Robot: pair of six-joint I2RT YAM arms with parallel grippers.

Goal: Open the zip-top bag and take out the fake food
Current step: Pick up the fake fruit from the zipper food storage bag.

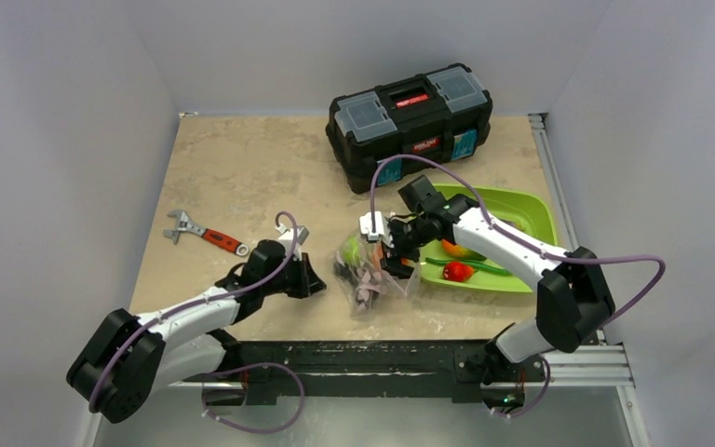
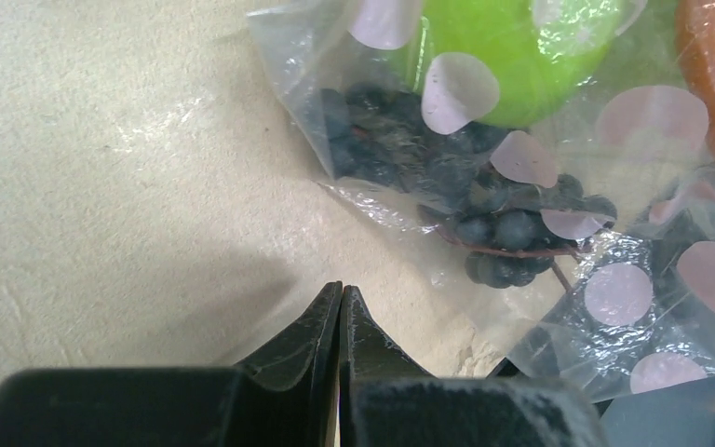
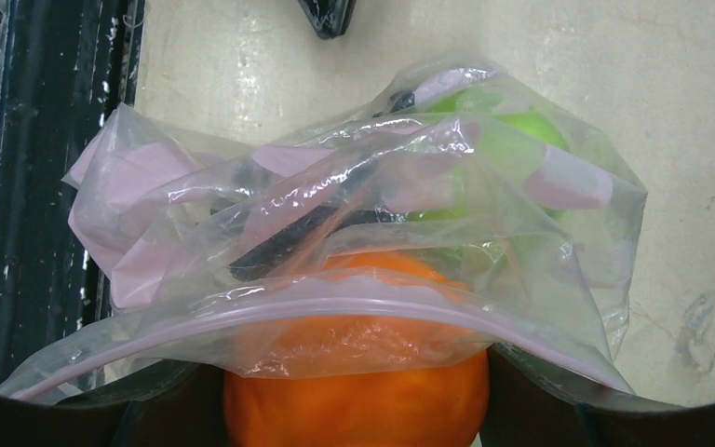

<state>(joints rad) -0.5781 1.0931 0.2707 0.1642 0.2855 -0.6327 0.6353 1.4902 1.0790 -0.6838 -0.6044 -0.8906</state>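
A beige stone-patterned surface (image 1: 242, 168) fills the overhead view. At its far edge sits a black toolbox (image 1: 410, 116) with a red label whose writing is too small to read. Right of centre lies a lime-green tray (image 1: 540, 219) holding a red pepper (image 1: 457, 271), long green beans (image 1: 489, 268) and an orange-green mango (image 1: 461, 250). The zip-top bag (image 1: 372, 275) lies crumpled just left of the tray, near the front edge, between the two hands. A red-handled wrench (image 1: 207, 235) lies well apart on the left. From above, the bag's contents are only a blur of green, orange and dark. The left wrist camera shows clear, crinkly plastic printed with pale pink dots, and dark purple grapes (image 2: 484, 214) lying under a green apple (image 2: 512, 56). It also shows the left hand (image 2: 340, 293) with its fingers pressed together, holding nothing, moving just short of the bag's left edge. The right wrist camera looks in from the bag's other end. Its pinkish zip strip (image 3: 335, 312) arches over an orange (image 3: 354, 391) at the mouth. The right hand (image 1: 396, 256) is spread wide, its fingers (image 3: 559, 410) against either side of that orange, gripping it.
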